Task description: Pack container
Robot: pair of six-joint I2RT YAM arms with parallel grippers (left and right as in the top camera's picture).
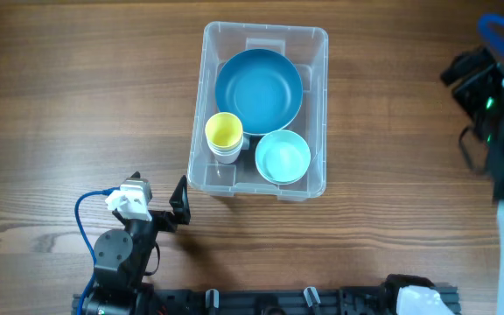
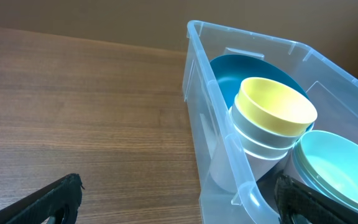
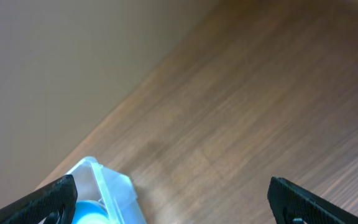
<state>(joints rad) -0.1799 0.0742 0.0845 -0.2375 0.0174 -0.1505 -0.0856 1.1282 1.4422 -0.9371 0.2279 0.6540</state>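
Mid-table, the container (image 1: pixel 196 166), with a dark blue bowl (image 1: pixel 259 87), a yellow cup (image 1: pixel 224 130) nested on white cups (image 2: pixel 260 140), and a light blue bowl (image 1: pixel 283 157) inside. Near left, just off its near-left corner, the left gripper (image 2: pixel 178 210), low, fingers spread, empty. Far right, well apart, the right gripper (image 3: pixel 176 205), lifted above the table (image 1: pixel 59 105), fingers likewise spread, empty.

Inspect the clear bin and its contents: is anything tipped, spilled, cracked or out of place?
Nothing stands out. Inside the container, the dark blue bowl, the light blue bowl and the yellow cup nested in white cups all sit upright. No spill or crack shows.
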